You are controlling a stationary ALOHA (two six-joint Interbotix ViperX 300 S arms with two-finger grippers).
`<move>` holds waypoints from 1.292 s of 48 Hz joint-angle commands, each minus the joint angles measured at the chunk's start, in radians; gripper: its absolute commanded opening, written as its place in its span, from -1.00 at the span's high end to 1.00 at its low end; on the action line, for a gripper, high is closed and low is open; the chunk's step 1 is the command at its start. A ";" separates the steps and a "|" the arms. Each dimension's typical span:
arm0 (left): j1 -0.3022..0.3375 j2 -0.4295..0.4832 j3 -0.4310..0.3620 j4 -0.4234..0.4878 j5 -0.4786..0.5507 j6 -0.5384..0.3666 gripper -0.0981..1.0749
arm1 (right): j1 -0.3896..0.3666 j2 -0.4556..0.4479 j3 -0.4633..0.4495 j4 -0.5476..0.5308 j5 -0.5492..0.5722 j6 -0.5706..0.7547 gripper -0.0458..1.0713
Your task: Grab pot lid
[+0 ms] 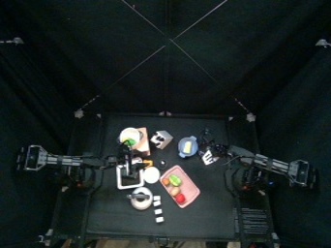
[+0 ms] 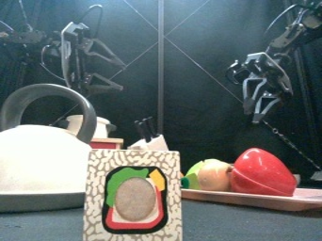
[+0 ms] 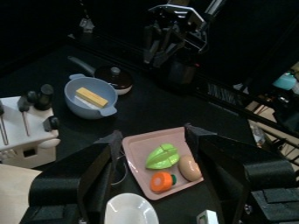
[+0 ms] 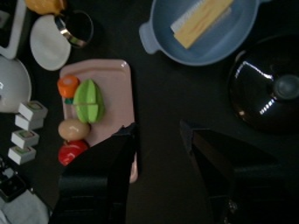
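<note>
Since the lid (image 4: 270,86) lies untouched at the right of the wrist frame, the right end effector (image 4: 156,150) hangs above it, jaws apart, ready to descend, while the left end effector (image 3: 149,166), also spread, hangs to the left of the tray (image 3: 140,144).

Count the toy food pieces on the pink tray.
4, in a row along the pink rectangular plastic tray: a small orange piece at one end, a long green piece, a round beige piece, and a red piece last. The jaws could hide more.
</note>
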 commanded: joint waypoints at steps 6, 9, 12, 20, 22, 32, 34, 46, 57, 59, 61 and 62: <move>-0.006 -0.031 -0.003 0.032 0.035 0.002 -0.77 | -0.103 0.000 0.021 -0.015 0.008 0.000 -0.53; -0.005 -0.031 0.002 0.035 0.035 0.002 -0.77 | -0.153 0.002 0.052 -0.031 -0.014 0.000 -0.53; -0.005 -0.031 0.002 0.035 0.035 0.002 -0.77 | -0.195 0.002 0.072 -0.049 -0.043 -0.003 -0.53; -0.005 -0.032 0.003 0.035 0.035 0.002 -0.77 | -0.276 0.009 0.121 -0.097 -0.150 -0.005 -0.53; -0.005 -0.032 0.005 0.035 0.034 0.002 -0.77 | -0.290 0.011 0.132 -0.112 -0.170 -0.005 -0.53; -0.005 -0.031 0.009 0.035 0.035 0.002 -0.77 | -0.299 0.034 0.187 -0.147 -0.287 -0.005 -0.53; -0.003 -0.032 0.009 0.035 0.035 0.002 -0.77 | -0.299 0.040 0.192 -0.149 -0.302 -0.005 -0.53; 0.000 -0.032 0.015 0.035 0.035 0.002 -0.77 | -0.293 0.084 0.201 -0.153 -0.337 -0.006 -0.53; 0.000 -0.031 0.018 0.035 0.035 0.002 -0.77 | -0.282 0.143 0.193 -0.160 -0.356 -0.006 -0.53; 0.002 -0.032 0.020 0.035 0.035 0.002 -0.77 | -0.275 0.166 0.190 -0.166 -0.376 -0.006 -0.53; 0.000 -0.032 0.023 0.035 0.035 0.002 -0.77 | -0.272 0.172 0.190 -0.166 -0.374 -0.006 -0.53; 0.002 -0.031 0.023 0.035 0.035 0.002 -0.77 | -0.270 0.175 0.190 -0.167 -0.374 -0.006 -0.53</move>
